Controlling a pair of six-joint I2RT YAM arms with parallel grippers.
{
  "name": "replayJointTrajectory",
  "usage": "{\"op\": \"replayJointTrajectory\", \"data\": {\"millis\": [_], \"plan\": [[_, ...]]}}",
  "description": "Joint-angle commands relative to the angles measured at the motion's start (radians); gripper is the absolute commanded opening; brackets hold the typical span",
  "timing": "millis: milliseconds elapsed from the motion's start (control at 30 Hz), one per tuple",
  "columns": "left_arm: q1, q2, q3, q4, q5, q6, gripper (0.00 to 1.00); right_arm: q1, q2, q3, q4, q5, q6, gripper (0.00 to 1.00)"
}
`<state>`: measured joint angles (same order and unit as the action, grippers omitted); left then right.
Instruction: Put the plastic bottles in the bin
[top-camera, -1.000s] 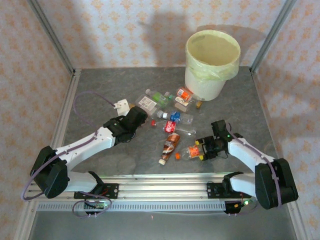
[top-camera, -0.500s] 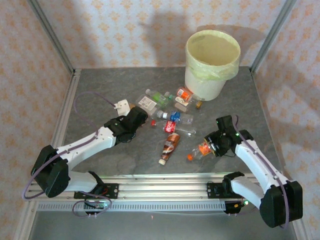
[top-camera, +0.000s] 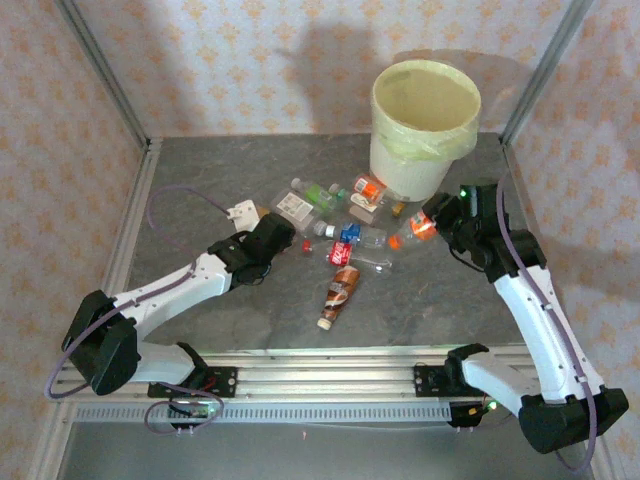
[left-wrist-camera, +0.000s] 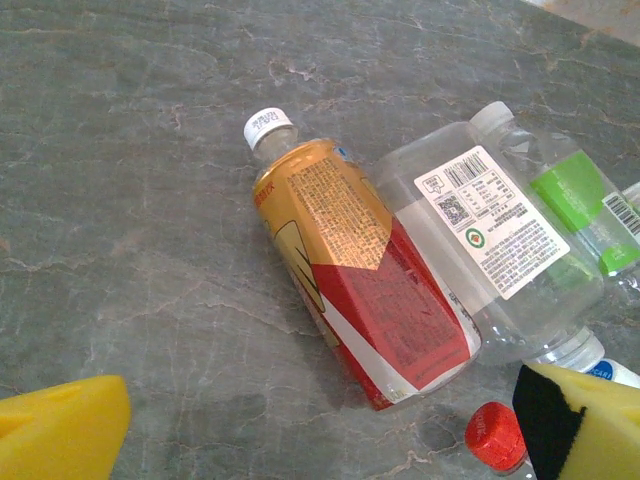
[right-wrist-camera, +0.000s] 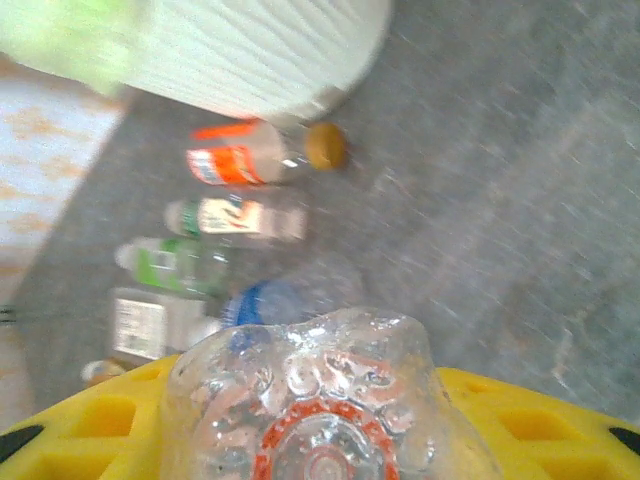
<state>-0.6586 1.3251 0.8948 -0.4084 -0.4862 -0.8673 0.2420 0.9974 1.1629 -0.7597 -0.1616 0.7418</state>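
Observation:
The bin (top-camera: 425, 125), a cream bucket with a pale green liner, stands at the back right; its wall (right-wrist-camera: 260, 50) is at the top of the right wrist view. My right gripper (top-camera: 425, 225) hangs in front of it, shut on a clear orange-labelled bottle (top-camera: 412, 232) whose base (right-wrist-camera: 325, 400) sits between the yellow fingers (right-wrist-camera: 90, 420). Several bottles lie mid-table, among them a white-labelled one (top-camera: 293, 205) and an amber one (top-camera: 340, 288). My left gripper (top-camera: 283, 232) stands open over an amber red-labelled bottle (left-wrist-camera: 365, 280), beside a clear white-labelled bottle (left-wrist-camera: 490, 240) and a red cap (left-wrist-camera: 495, 437).
Metal frame posts (top-camera: 105, 70) stand at the back corners and a rail (top-camera: 320, 365) runs along the near edge. A white piece with a purple cable (top-camera: 243, 210) is part of my left gripper. Bare grey tabletop (top-camera: 440, 310) stretches along the front right.
My right arm has lifted the orange-labelled bottle off the front of the table and carried it back toward the bin. The left arm has stayed still and open.

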Motion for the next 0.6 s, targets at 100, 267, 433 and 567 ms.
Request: {"op": "replayJointTrajectory", "data": {"millis": [100, 267, 433, 567], "plan": [[0.007, -0.014, -0.009, -0.022, 0.012, -0.036, 1.00, 0.000, 0.052, 0.071, 0.216, -0.052, -0.009, 0.38], [0.007, -0.036, -0.037, 0.008, 0.047, -0.035, 1.00, 0.000, 0.066, 0.060, 0.397, -0.046, 0.036, 0.38], [0.006, -0.031, -0.042, 0.041, 0.110, -0.023, 1.00, 0.000, 0.129, 0.100, 0.614, -0.051, 0.077, 0.39], [0.005, -0.018, -0.044, 0.057, 0.151, -0.023, 1.00, -0.002, 0.245, 0.213, 0.692, 0.006, 0.001, 0.39]]}}
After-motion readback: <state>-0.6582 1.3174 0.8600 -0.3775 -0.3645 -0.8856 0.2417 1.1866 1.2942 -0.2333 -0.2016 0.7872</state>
